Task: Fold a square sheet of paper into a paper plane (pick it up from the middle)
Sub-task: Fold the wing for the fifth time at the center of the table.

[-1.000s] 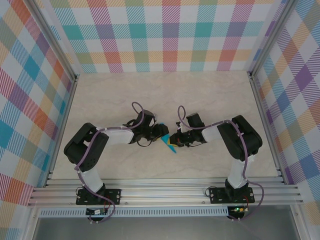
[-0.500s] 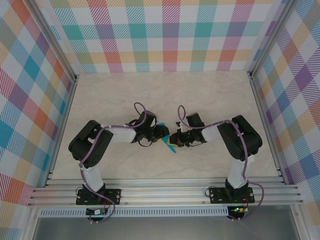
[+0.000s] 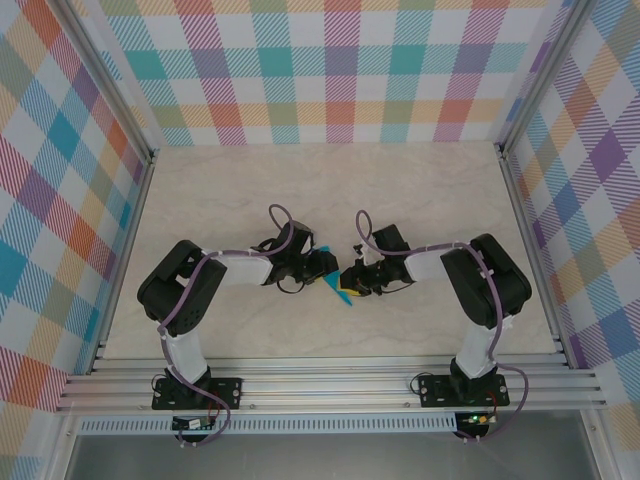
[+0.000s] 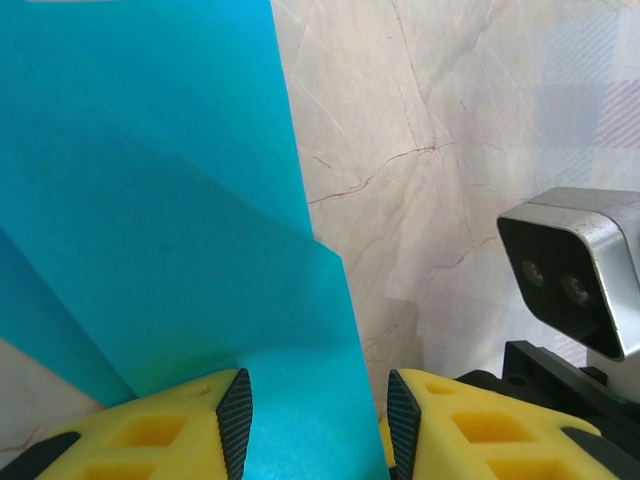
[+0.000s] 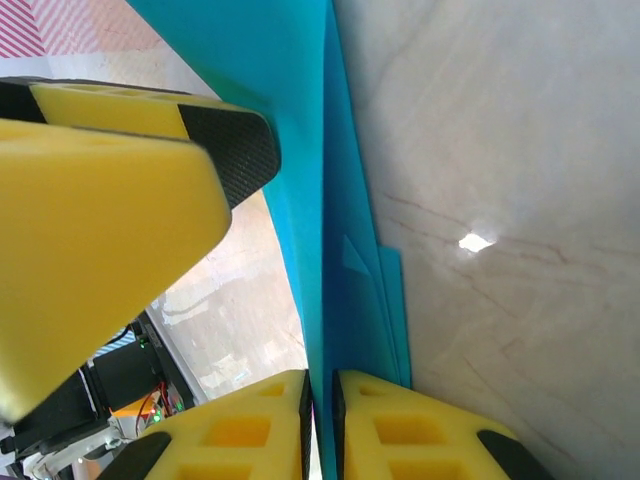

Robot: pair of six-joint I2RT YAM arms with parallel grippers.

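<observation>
The square sheet of paper [image 3: 338, 292], teal and folded into layered triangles, is held up between my two grippers at the table's middle. In the left wrist view the paper [image 4: 180, 200] spreads across the left half. A folded flap lies between the spread fingers of my left gripper [image 4: 318, 425], which stands open. In the right wrist view the paper [image 5: 300, 150] is seen edge-on. My right gripper [image 5: 320, 425] has its pads nearly together on the paper's lower edge. The left gripper's yellow finger [image 5: 100, 190] sits against the paper's other side. From above, the left gripper [image 3: 324, 274] and right gripper [image 3: 347, 280] almost touch.
The right arm's wrist camera [image 4: 580, 270] is close beside my left fingers. Bare marble tabletop [image 3: 330, 190] extends behind and to both sides. Checkered walls and aluminium rails [image 3: 330, 385] enclose the table.
The left arm's elbow shifted a little to the right. The grippers and the paper stay at the same spot, with the right pads loosening very slightly.
</observation>
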